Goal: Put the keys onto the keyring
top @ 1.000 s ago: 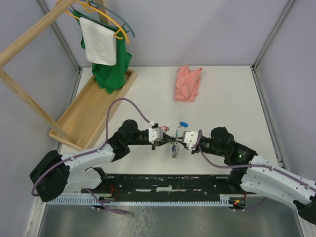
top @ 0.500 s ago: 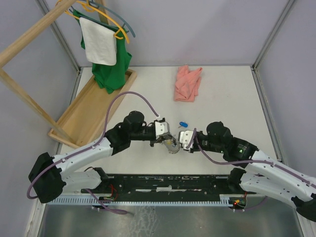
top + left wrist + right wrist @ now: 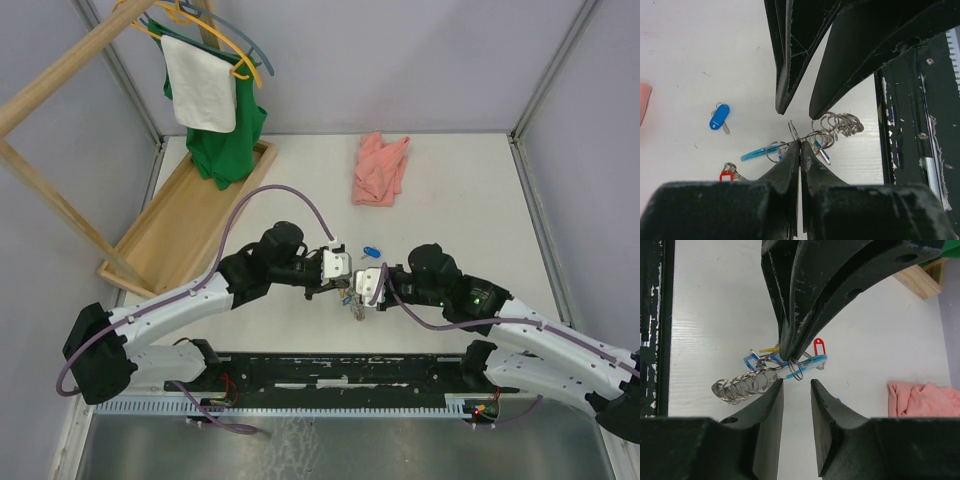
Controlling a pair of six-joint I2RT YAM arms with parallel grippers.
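left wrist view: the left pincer (image 3: 799, 146) is pressing its two tips together on a thin wire ring of the keyring (image 3: 837, 125). the keyring is showing just past those tips as a bunch of silvery loops. one light-blue tag (image 3: 757, 153) is sticking out to the pincer's left as its camera sees it. the right pincer (image 3: 798, 111) is facing it from the opposite side with its two black fingers spread and nothing lying between them. their tips are standing just beyond the pinched ring, apart from it, and the fingers are blocking much of the far side of this view.

further to the left pincer's left, one blue-tagged key (image 3: 720, 116) is lying alone on the white table (image 3: 700, 45), well apart from the bunch. one red-tagged key (image 3: 728, 175) is showing nearer the pincer, partly hidden by its body.

in the right wrist view, one yellow tag (image 3: 771, 348) and one darker blue tag (image 3: 747, 360) are peeking out of the bunch beside the left pincer's tips. whether they are threaded on the loop i cannot tell.

in the top external view, one pink cloth (image 3: 381, 168) is lying well beyond both pincers. far to the left pincer's left, one wooden tray (image 3: 170, 240) is sitting below one green shirt (image 3: 225, 150) and one white towel (image 3: 200, 85), both hanging on hangers.
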